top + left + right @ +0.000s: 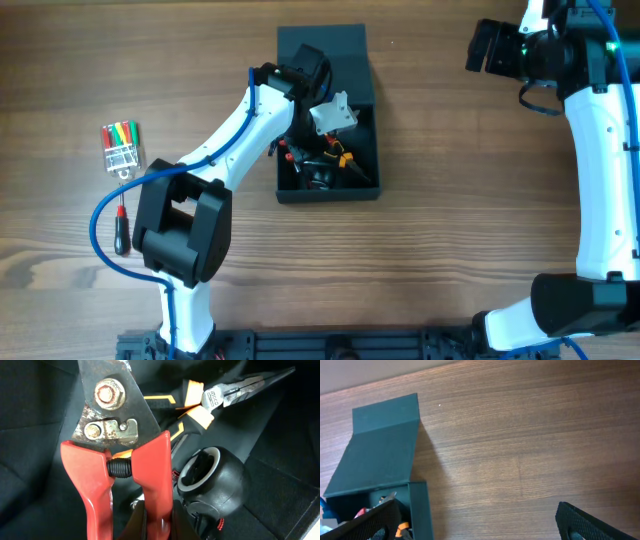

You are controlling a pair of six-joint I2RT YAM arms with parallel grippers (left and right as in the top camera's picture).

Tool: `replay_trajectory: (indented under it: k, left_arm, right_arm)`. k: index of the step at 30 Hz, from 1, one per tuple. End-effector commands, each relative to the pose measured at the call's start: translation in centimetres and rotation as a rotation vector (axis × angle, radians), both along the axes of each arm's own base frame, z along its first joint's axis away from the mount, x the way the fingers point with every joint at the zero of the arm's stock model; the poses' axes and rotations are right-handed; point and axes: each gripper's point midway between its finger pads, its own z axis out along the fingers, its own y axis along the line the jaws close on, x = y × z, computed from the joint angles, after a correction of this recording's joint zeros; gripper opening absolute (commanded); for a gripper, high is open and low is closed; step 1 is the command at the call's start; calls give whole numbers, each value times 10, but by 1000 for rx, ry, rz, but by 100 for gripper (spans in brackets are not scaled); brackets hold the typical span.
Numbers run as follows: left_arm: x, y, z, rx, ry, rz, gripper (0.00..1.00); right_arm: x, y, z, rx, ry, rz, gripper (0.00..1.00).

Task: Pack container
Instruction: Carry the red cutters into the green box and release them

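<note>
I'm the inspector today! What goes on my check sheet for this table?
Surface: wooden table, brown grain.
Job's things: container open, lid flap laid back; long-nose pliers and a round black tool lie inside.
Clutter: small pack of red, green and yellow pieces and a screwdriver, both on the table left of the container.
Grippers: left gripper inside the container, fingers shut on red-handled snips; right gripper open, holding nothing.
Cables: left arm's blue cable loops free; right arm's blue cable runs along it.
Surroundings: black rail along the table edge.
</note>
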Motion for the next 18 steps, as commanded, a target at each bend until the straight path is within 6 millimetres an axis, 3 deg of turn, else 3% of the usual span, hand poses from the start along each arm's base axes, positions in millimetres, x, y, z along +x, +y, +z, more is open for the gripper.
replay_trajectory:
  k: [1, 3, 4, 5, 10, 18]
  left_arm:
    - [0, -3, 1, -20, -8, -31, 4]
    - [1, -4, 1, -22, -12, -31, 9]
    - [2, -4, 1, -24, -15, -30, 35]
    - [2, -4, 1, -24, -15, -31, 52]
    - [2, -4, 1, -24, -15, -31, 81]
    - [2, -3, 11, -25, -23, 16, 89]
  right_arm:
    - [3, 2, -7, -5, 17, 14, 100]
    - [3, 2, -7, -5, 18, 14, 100]
    - [3, 2, -7, -5, 19, 14, 100]
    - [2, 2, -8, -5, 19, 14, 100]
    - [2, 2, -8, -4, 20, 14, 100]
    - [2, 2, -8, -5, 19, 14, 100]
